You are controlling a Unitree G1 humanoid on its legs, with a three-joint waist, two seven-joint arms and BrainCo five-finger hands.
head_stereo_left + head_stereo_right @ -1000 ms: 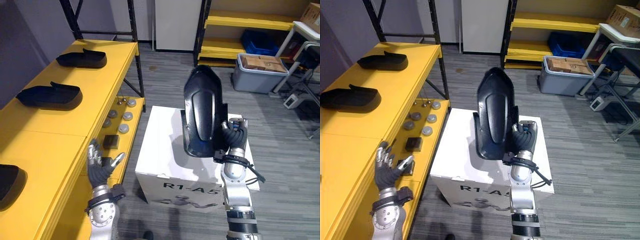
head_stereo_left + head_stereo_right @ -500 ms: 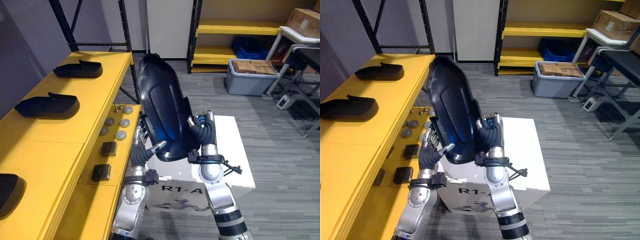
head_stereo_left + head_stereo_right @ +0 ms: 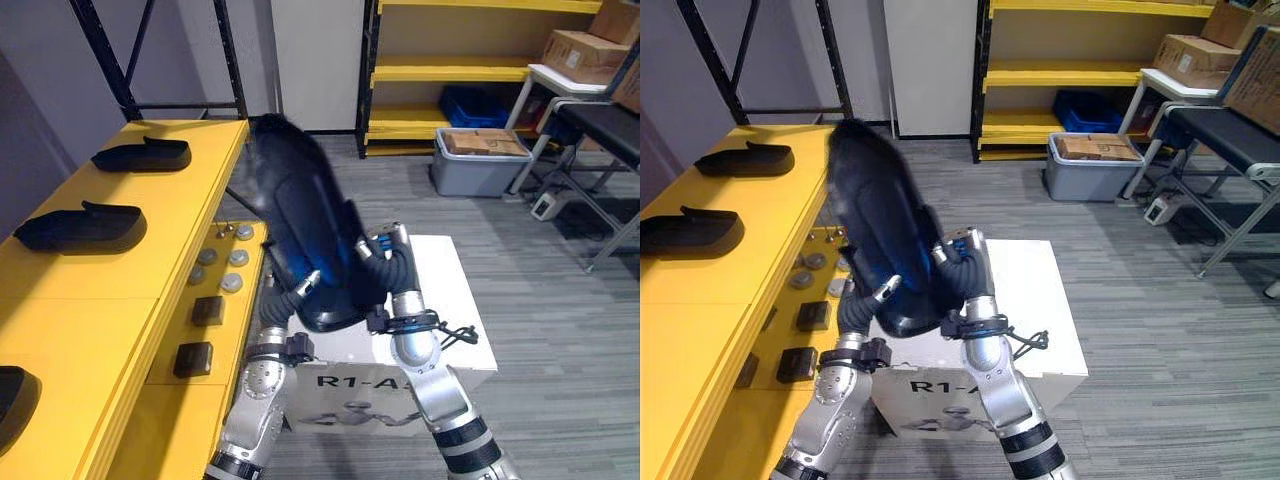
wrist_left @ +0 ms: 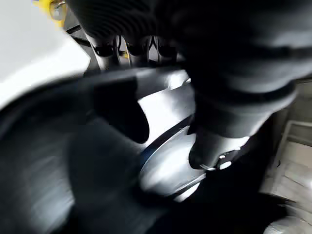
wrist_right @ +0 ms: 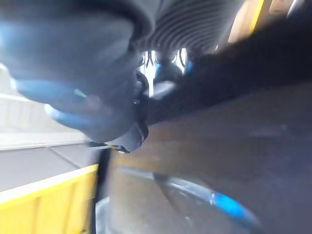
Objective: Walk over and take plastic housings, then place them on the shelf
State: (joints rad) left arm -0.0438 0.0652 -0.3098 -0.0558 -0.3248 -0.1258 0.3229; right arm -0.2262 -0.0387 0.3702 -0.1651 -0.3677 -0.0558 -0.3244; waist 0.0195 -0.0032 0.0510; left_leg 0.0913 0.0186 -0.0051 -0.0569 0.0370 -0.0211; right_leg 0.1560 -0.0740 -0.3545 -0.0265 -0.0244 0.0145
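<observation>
A large black plastic housing [image 3: 305, 240] is held up over the white box [image 3: 450, 300], leaning toward the yellow shelf [image 3: 120, 290]. My right hand [image 3: 385, 272] is shut on its right lower edge. My left hand [image 3: 290, 300] grips the lower left edge, with the thumb on the face and the fingers [image 4: 126, 48] behind the rim. Three more black housings lie on the shelf: one at the far end [image 3: 140, 155], one in the middle [image 3: 80, 225] and one at the near left [image 3: 10, 395].
Round metal discs [image 3: 220, 265] and black blocks [image 3: 207, 310] lie on the shelf's lower ledge. A black rack post [image 3: 225, 60] rises behind the shelf. A grey bin of cardboard boxes [image 3: 490, 160], yellow racks [image 3: 450, 72] and a black-topped stand on metal legs stand at the right.
My left hand came off the shelf side and took the housing's lower edge. The housing swung from upright over the box to leaning left. The camera has shifted too.
</observation>
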